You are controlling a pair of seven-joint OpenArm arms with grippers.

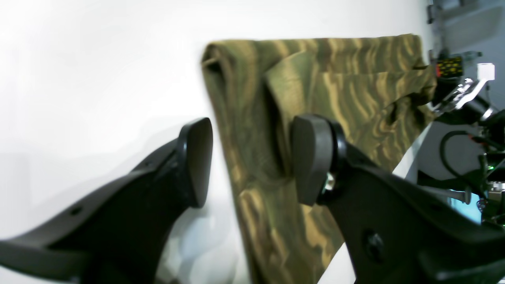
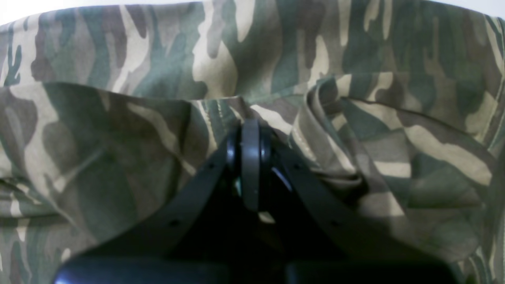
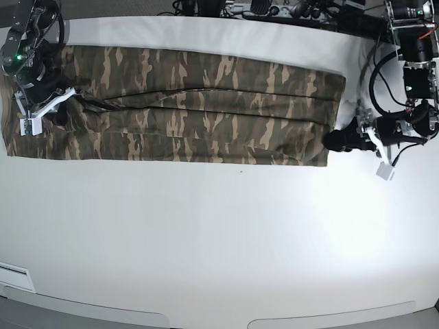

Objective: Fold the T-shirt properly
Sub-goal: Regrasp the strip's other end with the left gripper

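Right gripper is pressing together — its tips hiding in the T-shirt folds; left gripper is gaping apart just before the cloth's end.

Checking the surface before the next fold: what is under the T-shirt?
The T-shirt lies folded into a long strip on the white table. Whatever lies beneath the fabric is covered.

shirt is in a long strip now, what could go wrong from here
The left gripper is open at the T-shirt end; it may catch only the top layer. The right gripper is shut on bunched cloth, so lifting could undo the folds or drag the strip askew.
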